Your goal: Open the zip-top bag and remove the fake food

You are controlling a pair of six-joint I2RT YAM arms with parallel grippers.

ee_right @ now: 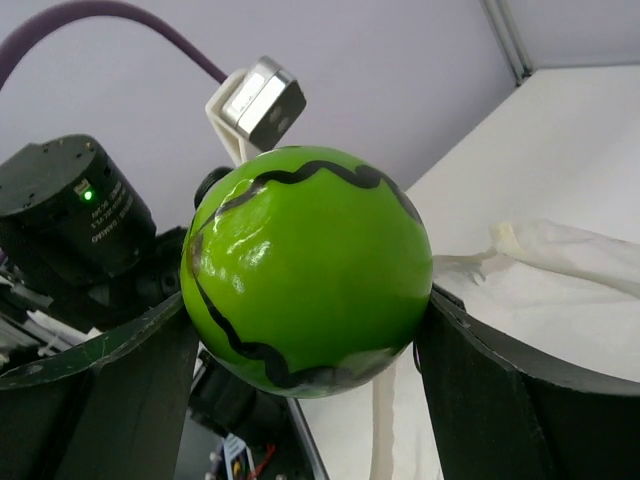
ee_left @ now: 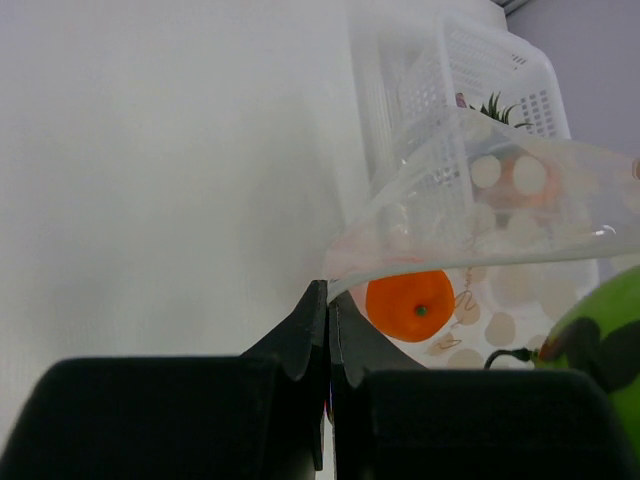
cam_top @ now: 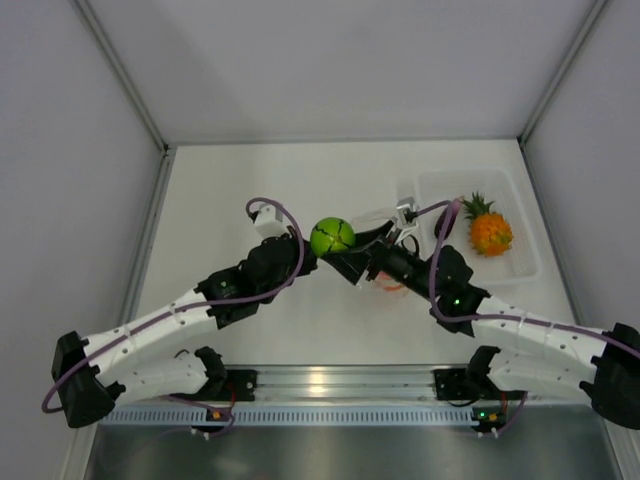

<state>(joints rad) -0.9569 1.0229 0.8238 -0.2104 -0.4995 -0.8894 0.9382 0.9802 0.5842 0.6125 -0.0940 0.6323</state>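
Observation:
My right gripper (ee_right: 300, 318) is shut on the green ball with black marks (ee_right: 305, 265), holding it in the air; from above, the ball (cam_top: 332, 236) sits at mid-table over the bag's left end. My left gripper (ee_left: 328, 292) is shut on the rim of the clear, dotted zip-top bag (ee_left: 480, 230), which gapes open. A small orange (ee_left: 410, 305) lies inside the bag. The bag (cam_top: 385, 232) hangs from the left gripper (cam_top: 303, 262) only. An orange pineapple (cam_top: 489, 230) with green leaves lies in the tray.
A rigid clear plastic tray (cam_top: 520, 262) stands at the right, just beyond the bag; it shows as a gridded basket (ee_left: 500, 60) in the left wrist view. Grey walls close off the table at the back and sides. Both arms meet at mid-table.

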